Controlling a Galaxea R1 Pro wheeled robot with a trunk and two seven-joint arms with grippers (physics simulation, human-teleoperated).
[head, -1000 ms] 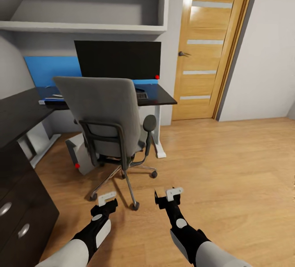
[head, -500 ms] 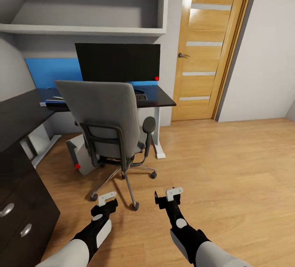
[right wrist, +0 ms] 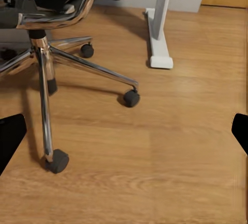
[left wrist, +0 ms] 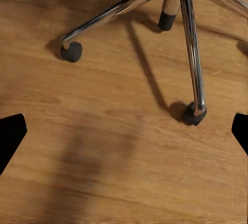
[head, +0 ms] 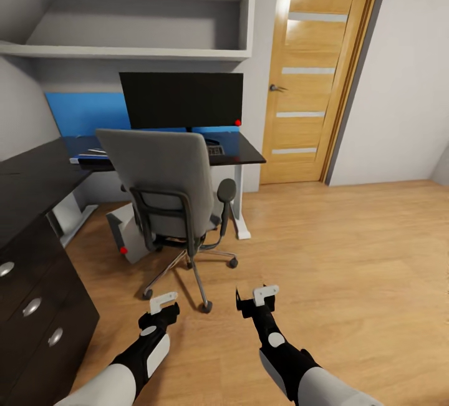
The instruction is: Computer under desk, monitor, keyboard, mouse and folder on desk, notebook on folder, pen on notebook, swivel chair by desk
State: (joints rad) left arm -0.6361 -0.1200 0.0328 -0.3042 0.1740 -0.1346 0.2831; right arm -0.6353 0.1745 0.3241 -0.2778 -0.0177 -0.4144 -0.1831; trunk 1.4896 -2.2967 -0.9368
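You have the monitor [head: 181,100] standing on the desk [head: 249,151] and the computer [head: 126,241] on the floor beneath it, so both conditions appear met. The keyboard [head: 216,149] shows partly, by the monitor's foot; blue flat items [head: 90,158] lie on the desktop further along, too small to identify. The swivel chair [head: 167,181] stands just beside the desk, its seat hidden by the backrest, so the folder's transfer cannot be confirmed. Your left gripper [head: 161,304] and right gripper [head: 257,299] hang low over the floor, jaws apart, holding nothing.
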